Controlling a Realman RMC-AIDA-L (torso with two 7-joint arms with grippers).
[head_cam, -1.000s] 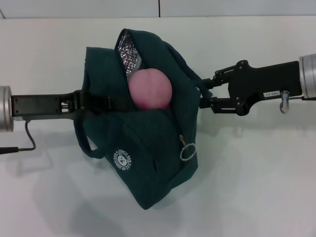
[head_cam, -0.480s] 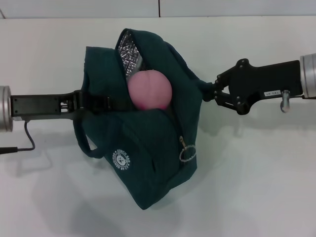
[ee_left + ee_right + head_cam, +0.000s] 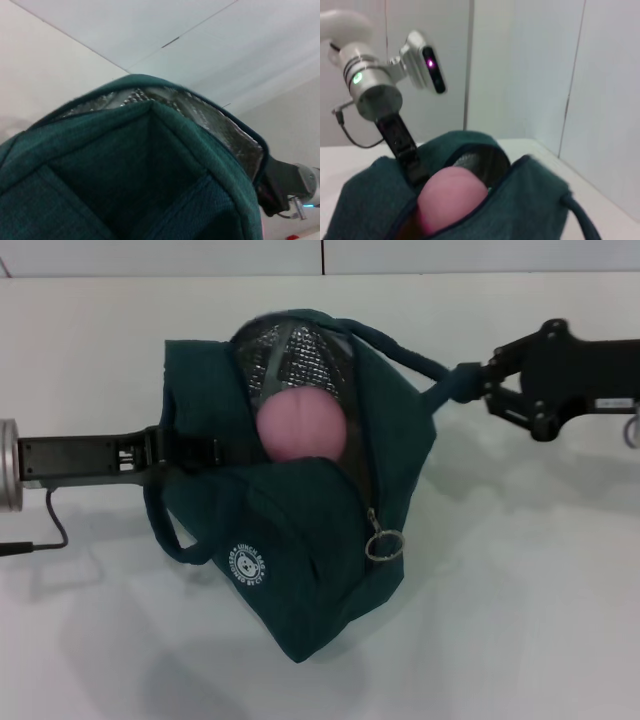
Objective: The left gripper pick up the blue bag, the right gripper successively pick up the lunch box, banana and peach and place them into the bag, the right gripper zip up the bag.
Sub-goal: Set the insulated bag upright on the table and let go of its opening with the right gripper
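The dark teal-blue bag [image 3: 300,540] sits on the white table [image 3: 520,590], its mouth gaping and showing silver lining [image 3: 295,355]. A pink peach [image 3: 300,426] lies in the opening; it also shows in the right wrist view [image 3: 451,195]. My left gripper [image 3: 190,450] is shut on the bag's left edge. My right gripper [image 3: 470,380] is shut on the bag's handle strap [image 3: 420,358] and holds it taut to the right. The zipper pull ring [image 3: 383,544] hangs at the bag's front right. Lunch box and banana are hidden.
The left wrist view shows the bag's fabric [image 3: 125,170] close up, with the right arm [image 3: 290,180] beyond it. The right wrist view shows the left arm [image 3: 375,85] behind the bag [image 3: 530,200]. A wall edge runs along the table's back.
My right gripper closed on the handle strap and moved right and back, pulling the strap taut. The bag's mouth opened wider, showing more lining. The left arm stayed put.
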